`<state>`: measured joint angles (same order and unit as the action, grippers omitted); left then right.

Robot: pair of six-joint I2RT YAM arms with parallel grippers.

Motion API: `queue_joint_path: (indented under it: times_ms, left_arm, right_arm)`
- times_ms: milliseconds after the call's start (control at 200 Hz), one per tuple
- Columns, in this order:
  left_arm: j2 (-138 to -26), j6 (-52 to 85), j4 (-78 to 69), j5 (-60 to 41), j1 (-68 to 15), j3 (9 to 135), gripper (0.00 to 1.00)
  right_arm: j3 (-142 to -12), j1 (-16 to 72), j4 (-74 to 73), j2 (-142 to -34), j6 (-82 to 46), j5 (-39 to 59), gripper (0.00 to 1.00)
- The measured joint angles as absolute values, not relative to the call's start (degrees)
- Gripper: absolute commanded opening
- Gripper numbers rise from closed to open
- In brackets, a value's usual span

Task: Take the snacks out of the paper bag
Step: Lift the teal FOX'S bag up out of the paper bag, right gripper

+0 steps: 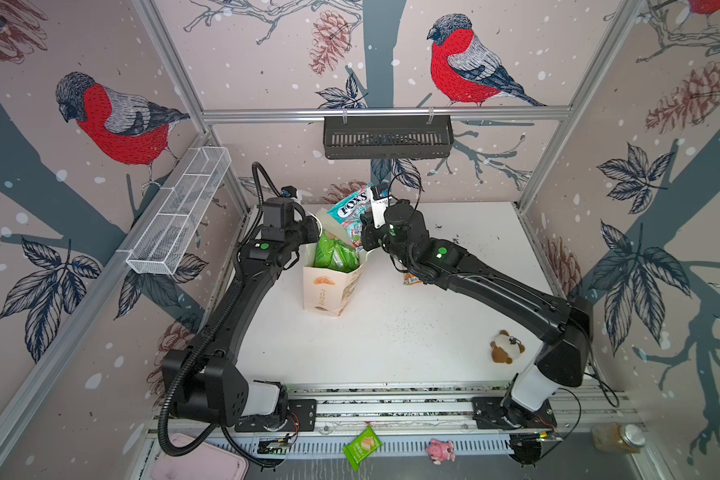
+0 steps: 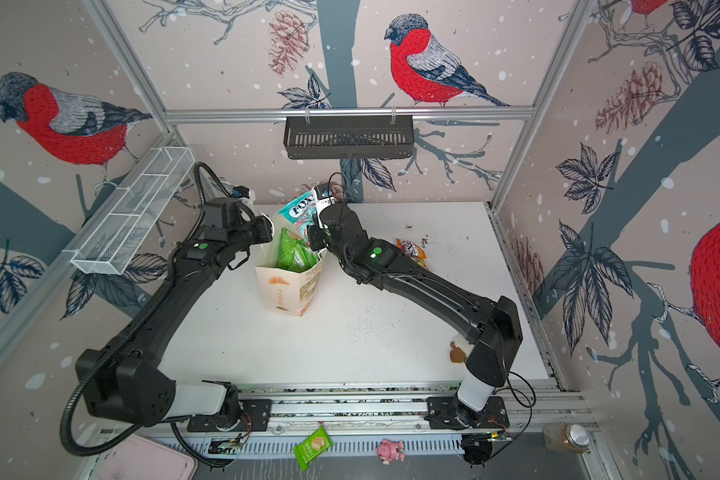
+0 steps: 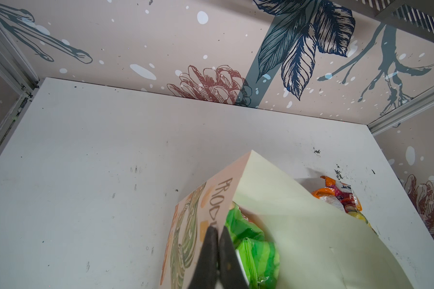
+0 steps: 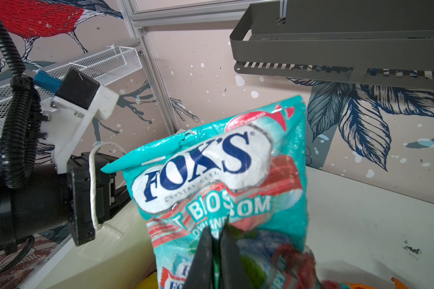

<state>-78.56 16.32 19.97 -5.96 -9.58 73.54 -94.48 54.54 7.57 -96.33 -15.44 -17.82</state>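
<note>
teal packet (image 4: 211, 175) clamped in right gripper (image 4: 217, 229); left wrist view shows left gripper (image 3: 218, 230) pinching paper bag (image 3: 286, 212).

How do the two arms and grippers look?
The left arm and right arm are black, with white base segments and a green dot each. A ribbed black hose follows the left one. The left gripper and right gripper are slim, black, tapering.

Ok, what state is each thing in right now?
paper bag, upright, mouth open, rim pinched.
left tool, shut on the paper bag's rim.
teal packet, raised over the bag's mouth.
right tool, shut on the teal packet.
green packets, inside the bag.
orange packet, lying on the table, outside the bag.
</note>
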Motion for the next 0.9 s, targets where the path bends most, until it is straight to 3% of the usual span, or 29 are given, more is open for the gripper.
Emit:
queue_joint_path:
  times_ms: [901]
  left_arm:
    - [-78.7, 16.3, 20.0, -5.9, -9.6, 73.5, 0.0]
  right_arm:
    - [-92.9, 52.8, 2.0, -93.1, -13.3, -21.6, 0.0]
